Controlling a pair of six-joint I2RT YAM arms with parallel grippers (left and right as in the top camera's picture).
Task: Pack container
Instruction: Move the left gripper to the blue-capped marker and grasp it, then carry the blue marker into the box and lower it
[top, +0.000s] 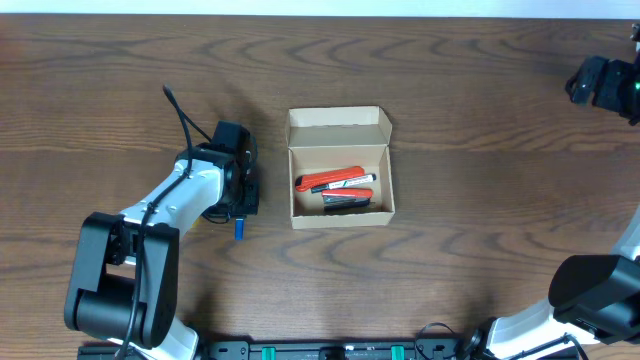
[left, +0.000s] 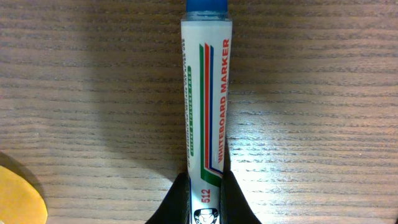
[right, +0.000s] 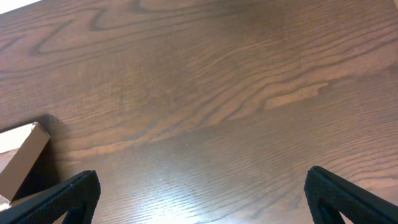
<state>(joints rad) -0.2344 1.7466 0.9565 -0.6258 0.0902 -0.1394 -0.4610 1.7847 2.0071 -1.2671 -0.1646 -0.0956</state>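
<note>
The left gripper (left: 206, 208) was clamped on a whiteboard marker (left: 206, 93), but only near its tail. Most of the pen, up to the blue cap (top: 240, 229), stuck out past the fingers. So short a hold could have let it swing or slip in transit. Whether it lay on the table (left: 323, 124) or hung just above was hard to tell. A yellowish patch (left: 17, 196) at the wrist view's corner could not be identified.

To the right, near but apart, the container (top: 340, 170) lay open with its flap lid (top: 338, 124) folded back. Red markers (top: 335, 182) and a dark one (top: 345, 203) covered much of its floor, so another pen might have caught a wall or ridden up on them. Nothing stood between.

Far right, the right gripper (right: 202, 177) hung spread wide and empty, well apart from the box.
</note>
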